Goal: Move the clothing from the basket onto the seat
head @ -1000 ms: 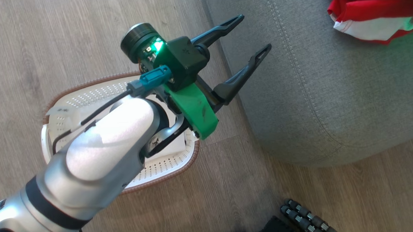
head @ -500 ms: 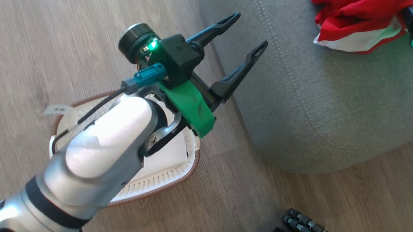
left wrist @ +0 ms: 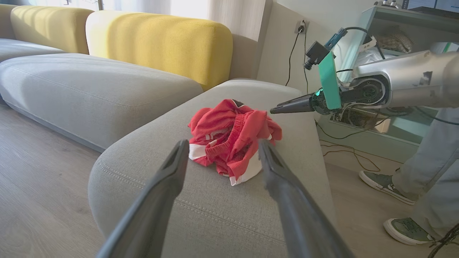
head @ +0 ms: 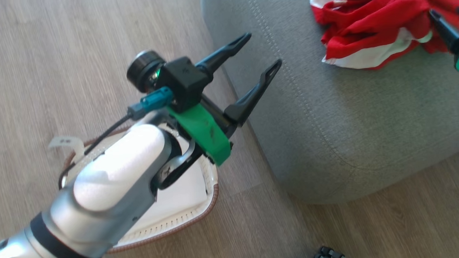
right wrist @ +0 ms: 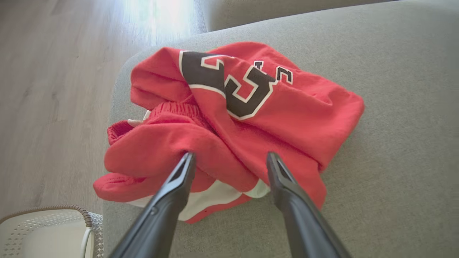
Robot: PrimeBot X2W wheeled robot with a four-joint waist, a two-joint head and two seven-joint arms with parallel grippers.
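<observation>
The red clothing [head: 368, 26] lies crumpled on the grey-green seat [head: 349, 112], its black-and-white emblem facing up in the right wrist view [right wrist: 233, 86]. My right gripper [right wrist: 231, 156] is open, its fingers straddling the garment's near edge with nothing pinched; it also shows at the head view's right edge [head: 447, 13]. My left gripper [head: 261, 50] is open and empty, hovering over the seat's corner and pointing at the clothing [left wrist: 233, 139]. The cream basket [head: 213, 195] sits on the floor under my left forearm, with no garment showing in its visible part.
A yellow backrest [left wrist: 161, 43] rises behind the seat. A person's legs and shoes [left wrist: 405, 229] stand right of it, near a shelf unit [left wrist: 394, 36] and floor cables [left wrist: 344, 143]. Wood floor [head: 56, 55] surrounds the basket [right wrist: 36, 229].
The head camera has swung toward the seat, so more of the clothing and the right gripper's fingers now show. The left gripper stays open over the seat's corner.
</observation>
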